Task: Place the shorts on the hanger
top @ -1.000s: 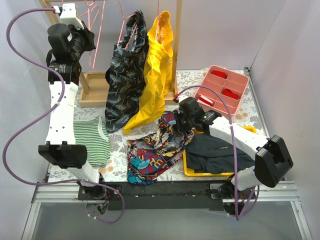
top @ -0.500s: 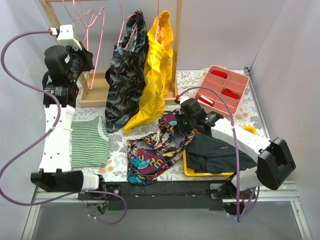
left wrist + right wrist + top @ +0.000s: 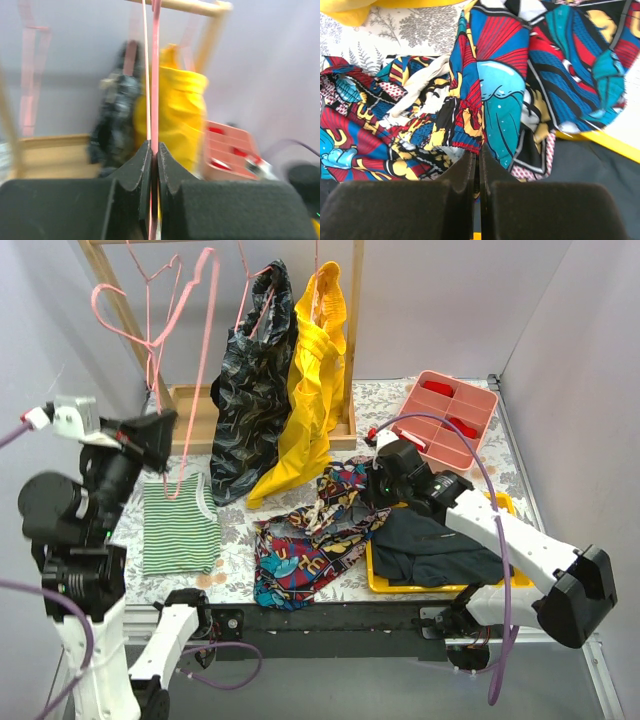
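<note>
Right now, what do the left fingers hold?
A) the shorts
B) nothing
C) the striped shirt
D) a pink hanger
D: in the left wrist view the left fingers are shut on the hanger; the shorts are pinched by the right fingers.

Black-grey garment (image 3: 252, 400) and yellow garment (image 3: 312, 390) hanging on wooden rack (image 3: 354, 330), green-striped top (image 3: 178, 525) lying flat, pink compartment tray (image 3: 447, 412)

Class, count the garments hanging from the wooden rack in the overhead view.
2: a black-grey patterned garment near the middle of the wooden rack, and a yellow garment beside it on the right. None seems hidden.
</note>
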`<state>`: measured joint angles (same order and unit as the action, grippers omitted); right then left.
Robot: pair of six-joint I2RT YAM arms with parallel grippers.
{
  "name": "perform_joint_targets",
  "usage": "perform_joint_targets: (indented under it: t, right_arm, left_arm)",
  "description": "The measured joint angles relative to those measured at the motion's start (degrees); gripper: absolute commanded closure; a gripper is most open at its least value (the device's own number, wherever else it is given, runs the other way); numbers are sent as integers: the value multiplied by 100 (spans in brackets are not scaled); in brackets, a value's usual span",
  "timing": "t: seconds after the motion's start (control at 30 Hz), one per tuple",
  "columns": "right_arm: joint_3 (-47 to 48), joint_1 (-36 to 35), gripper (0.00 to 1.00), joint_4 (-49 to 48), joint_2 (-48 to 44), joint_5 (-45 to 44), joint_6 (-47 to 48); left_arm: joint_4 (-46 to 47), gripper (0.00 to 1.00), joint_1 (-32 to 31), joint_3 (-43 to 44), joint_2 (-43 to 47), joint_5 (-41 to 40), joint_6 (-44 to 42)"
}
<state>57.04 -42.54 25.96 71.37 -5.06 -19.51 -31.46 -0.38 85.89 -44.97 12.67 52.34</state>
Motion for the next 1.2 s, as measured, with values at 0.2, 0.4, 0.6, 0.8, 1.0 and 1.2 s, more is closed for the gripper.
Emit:
perform_joint_targets:
  t: [0.2,0.4,0.6,0.8,1.0,1.2]
  right_arm:
    - [-31,-28,99,424,-457,-468,-125]
    - [81,-24,99,1008,-614,-1213,-267]
    - [352,240,99,1250,-332,-1602,-389]
    - [367,728,99,1309,0,-1576,-433]
    - [599,1045,99,1333,391,-1506,-417]
    - [951,1104,99,1349,691,-1414,-385]
  left_arm:
    - [210,100,-267,-1008,957,1655,649]
    - [-52,100,-1578,-1421,468,2013,782]
    - [-651,100,-3106,-1360,9,1252,450]
    - [-1141,100,-3681,-1668,157,608,269]
    - [-1547,100,-3875,-1939,330,304,245]
    - [-1746,100,-3921,-2205,369,487,227]
